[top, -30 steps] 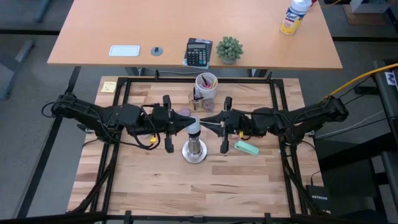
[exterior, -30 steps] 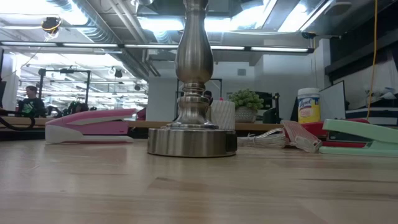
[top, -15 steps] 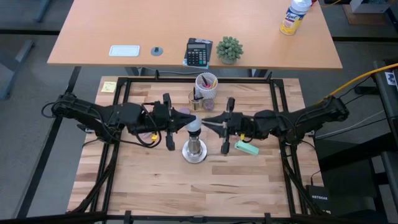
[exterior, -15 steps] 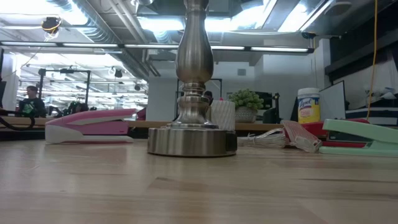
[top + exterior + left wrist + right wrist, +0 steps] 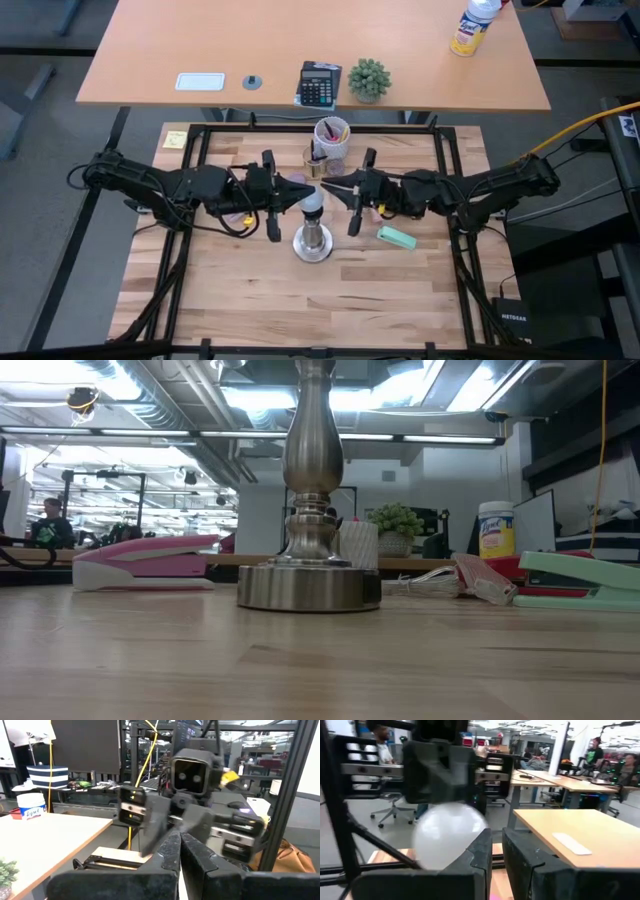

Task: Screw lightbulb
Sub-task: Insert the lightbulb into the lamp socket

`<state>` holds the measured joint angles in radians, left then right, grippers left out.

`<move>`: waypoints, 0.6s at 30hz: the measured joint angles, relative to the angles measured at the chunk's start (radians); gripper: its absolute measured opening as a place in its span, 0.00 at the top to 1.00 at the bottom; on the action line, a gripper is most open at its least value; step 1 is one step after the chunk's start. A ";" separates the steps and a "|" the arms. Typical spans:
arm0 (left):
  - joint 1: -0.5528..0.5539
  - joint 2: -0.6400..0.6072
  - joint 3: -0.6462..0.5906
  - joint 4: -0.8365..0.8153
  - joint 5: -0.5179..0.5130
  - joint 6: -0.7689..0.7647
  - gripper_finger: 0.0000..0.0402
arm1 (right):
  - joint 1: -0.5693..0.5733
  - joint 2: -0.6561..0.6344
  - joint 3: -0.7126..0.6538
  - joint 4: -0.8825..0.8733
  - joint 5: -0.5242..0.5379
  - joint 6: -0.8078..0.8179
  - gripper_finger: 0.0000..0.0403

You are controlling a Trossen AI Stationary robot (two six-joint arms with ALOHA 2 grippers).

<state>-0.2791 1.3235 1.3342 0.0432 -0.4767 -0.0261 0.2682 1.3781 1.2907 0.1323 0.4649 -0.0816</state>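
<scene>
The lightbulb point(image 5: 312, 204), white and round, sits upright on top of the silver stand point(image 5: 312, 241), whose round base point(image 5: 309, 587) rests on the table. Both grippers hang level at bulb height and point at each other. My left gripper point(image 5: 303, 194) is shut, with its tips at the bulb's left side. My right gripper point(image 5: 329, 188) is shut to a narrow slit with nothing in it, and its tips are just to the far right of the bulb. In the right wrist view the bulb point(image 5: 448, 837) lies beside one finger, not between the two. My left gripper has its shut tips right against the bulb's left side point(image 5: 307, 199), coming level from the table's left; I cannot tell whether they touch. My right gripper has the outer side of one finger point(image 5: 479, 851) beside the bulb's glass point(image 5: 465, 840), coming level from the right; I cannot tell whether they touch.
A green stapler point(image 5: 396, 237) lies right of the stand, and a pink stapler point(image 5: 145, 561) lies left of it under my left arm. A cup of pens point(image 5: 332, 137) stands behind the bulb. Bare wood stretches toward the near edge point(image 5: 310, 310).
My right gripper has swung its fingertips a little toward the table's far edge, from beside the bulb's right side to its far right. More of the green stapler now shows. The bulb and the stand have not moved.
</scene>
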 joint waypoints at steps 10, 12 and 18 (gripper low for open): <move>0.013 -0.002 0.000 -0.002 0.006 0.007 1.00 | 0.000 0.001 0.000 -0.002 -0.040 0.036 0.88; 0.013 -0.002 0.000 -0.002 0.006 0.011 1.00 | 0.000 0.001 0.000 -0.002 -0.049 0.036 0.88; 0.013 -0.002 0.000 -0.001 0.004 0.012 1.00 | 0.000 0.001 0.000 -0.002 -0.064 0.062 0.88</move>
<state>-0.2661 1.3220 1.3342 0.0422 -0.4725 -0.0139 0.2684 1.3788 1.2907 0.1303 0.4011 -0.0196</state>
